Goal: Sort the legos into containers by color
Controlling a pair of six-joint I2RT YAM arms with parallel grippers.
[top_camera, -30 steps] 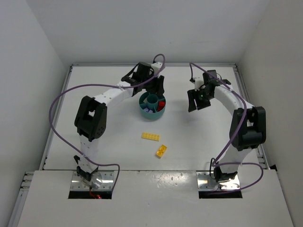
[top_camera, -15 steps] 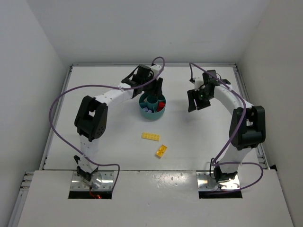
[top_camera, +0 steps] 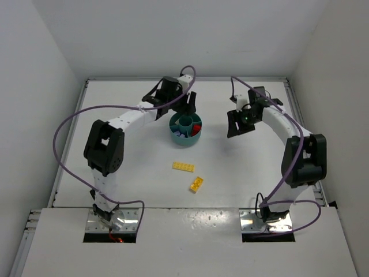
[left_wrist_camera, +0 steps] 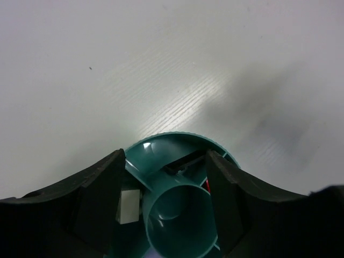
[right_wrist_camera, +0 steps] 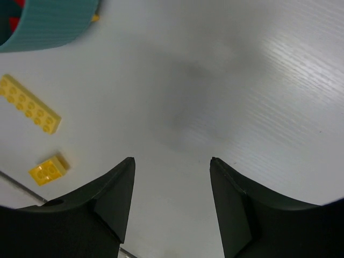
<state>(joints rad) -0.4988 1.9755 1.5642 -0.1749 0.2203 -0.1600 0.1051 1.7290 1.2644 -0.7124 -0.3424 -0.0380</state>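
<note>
The round teal dish (top_camera: 185, 130) stands mid-table with red (top_camera: 197, 127) and pale purple bricks (top_camera: 180, 134) in its outer sections. My left gripper (top_camera: 186, 107) hangs open over the dish's far side. In the left wrist view its open jaws (left_wrist_camera: 165, 156) straddle the central cup (left_wrist_camera: 180, 215), with an off-white brick (left_wrist_camera: 128, 207) in the left section and a red sliver (left_wrist_camera: 207, 186) on the right. A flat yellow brick (top_camera: 183, 167) and a small yellow brick (top_camera: 196, 184) lie on the table in front of the dish. My right gripper (top_camera: 236, 124) is open and empty, right of the dish.
In the right wrist view the open gripper (right_wrist_camera: 172, 161) hangs over bare white table, with the dish wall (right_wrist_camera: 48, 21) at top left, the flat yellow brick (right_wrist_camera: 29, 111) and the small yellow brick (right_wrist_camera: 48, 169) at left. White walls enclose the table.
My left gripper has drawn back a little toward the dish's far rim and the left arm's elbow has swung left. The right arm has barely moved. The bricks lie as before.
</note>
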